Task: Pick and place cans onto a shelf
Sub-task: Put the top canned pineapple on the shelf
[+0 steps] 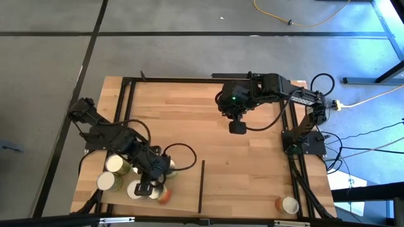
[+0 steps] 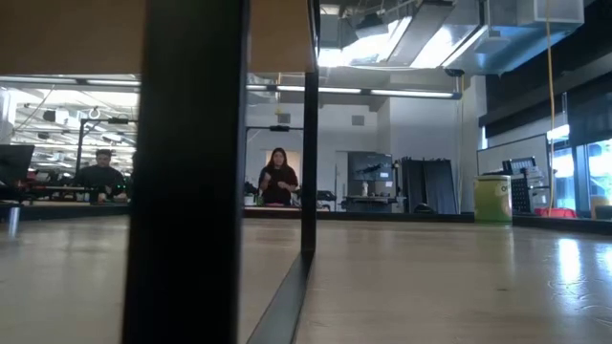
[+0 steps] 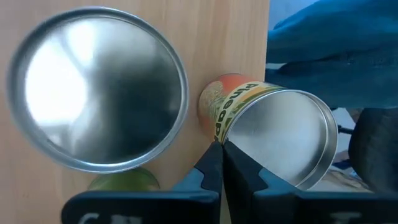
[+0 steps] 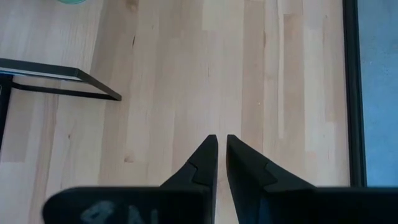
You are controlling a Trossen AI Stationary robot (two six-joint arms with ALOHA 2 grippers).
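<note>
Shelf (image 1: 252, 157): left gripper (image 1: 146, 186) lowered among cans (image 1: 113, 165).
</note>
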